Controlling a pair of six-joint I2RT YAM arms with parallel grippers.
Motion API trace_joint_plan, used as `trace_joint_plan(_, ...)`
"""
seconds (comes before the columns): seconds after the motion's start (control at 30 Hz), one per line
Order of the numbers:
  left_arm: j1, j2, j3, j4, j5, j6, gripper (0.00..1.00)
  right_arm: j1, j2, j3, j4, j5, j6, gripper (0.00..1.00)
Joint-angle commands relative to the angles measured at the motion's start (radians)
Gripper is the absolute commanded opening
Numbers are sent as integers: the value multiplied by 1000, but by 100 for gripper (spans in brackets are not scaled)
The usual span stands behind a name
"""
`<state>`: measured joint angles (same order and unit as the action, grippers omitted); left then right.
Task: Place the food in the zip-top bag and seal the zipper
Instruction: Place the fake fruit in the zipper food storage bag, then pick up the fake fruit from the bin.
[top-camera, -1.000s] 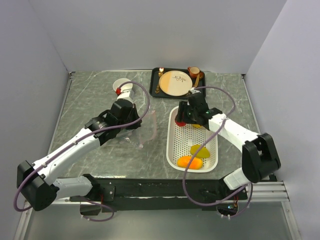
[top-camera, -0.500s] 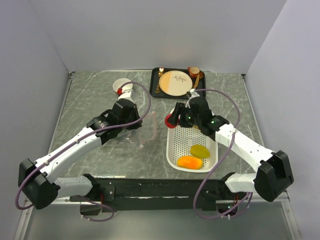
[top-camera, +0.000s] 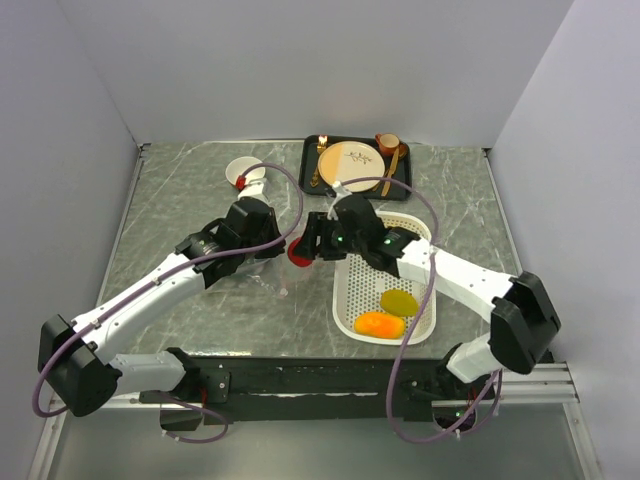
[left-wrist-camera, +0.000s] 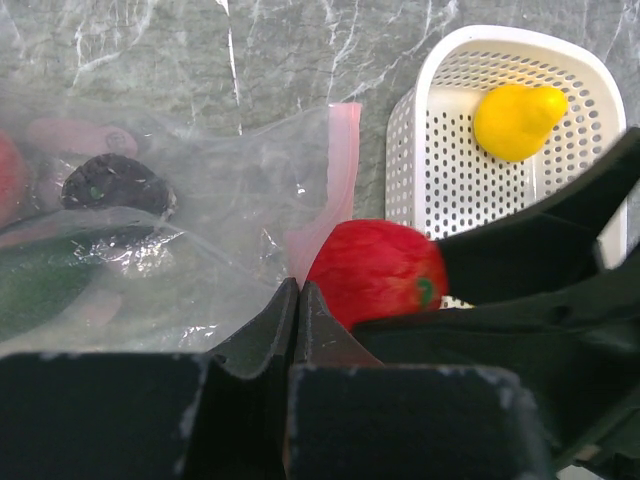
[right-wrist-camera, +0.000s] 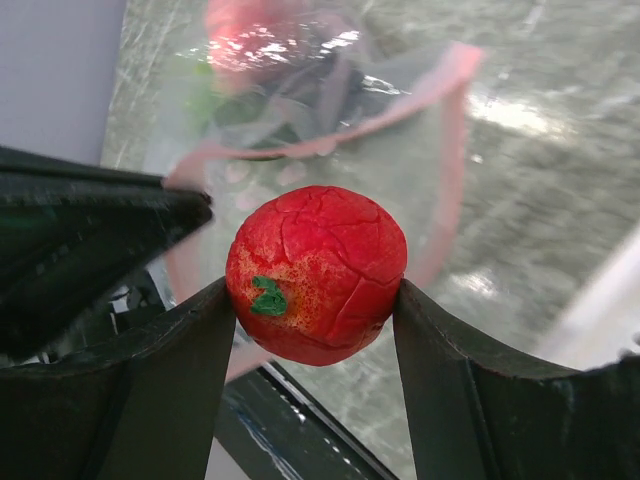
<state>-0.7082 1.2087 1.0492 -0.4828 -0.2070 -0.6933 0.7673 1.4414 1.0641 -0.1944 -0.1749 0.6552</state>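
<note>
The clear zip-top bag (left-wrist-camera: 200, 200) lies on the table left of the basket, with dark, green and pink food inside. Its pale pink zipper (left-wrist-camera: 342, 160) stands up at the mouth. My left gripper (left-wrist-camera: 297, 287) is shut on the bag's mouth edge, holding it up. My right gripper (right-wrist-camera: 315, 292) is shut on a round red toy fruit (right-wrist-camera: 316, 272) and hovers just in front of the open bag mouth (right-wrist-camera: 330, 140). In the top view the red fruit (top-camera: 298, 256) is right beside the left gripper (top-camera: 268, 243).
The white perforated basket (top-camera: 350, 292) holds a yellow-green piece (top-camera: 400, 301) and an orange piece (top-camera: 378, 324); a yellow piece (left-wrist-camera: 518, 120) lies at its far end. A black tray (top-camera: 308, 170) with plate, cup and cutlery stands behind. A small white bowl (top-camera: 241, 170) sits back left.
My right gripper has carried the red fruit leftward from above the basket to the bag's mouth. The left gripper has stayed put, still holding the bag.
</note>
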Motion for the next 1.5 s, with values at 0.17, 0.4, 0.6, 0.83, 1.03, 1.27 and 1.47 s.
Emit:
trace_joint_plan(0.17,-4,-64,34,23,-8,5,1,43,99,122,46,-2,6,52)
trace_joint_plan(0.4,-4,-107,23,33,-31,-2,1,47,114,128,56,-15,11,68)
trace_joint_plan(0.6,-4,-104,21,29,-35,0,1,47,113,149,21,12,-12,86)
trace_joint_plan(0.83,-4,-100,21,24,-43,5,1,43,45,155,-80,191,-32,93)
trace_joint_plan(1.03,-2,-98,6,32,-40,3,1,-39,-90,70,-214,451,-26,97)
trace_joint_plan(1.27,-4,-87,-5,47,-22,2,1,-266,-164,-41,-303,514,-75,99)
trace_joint_plan(1.47,-4,-80,-6,39,-23,8,1,-347,-60,-21,-370,574,-121,99)
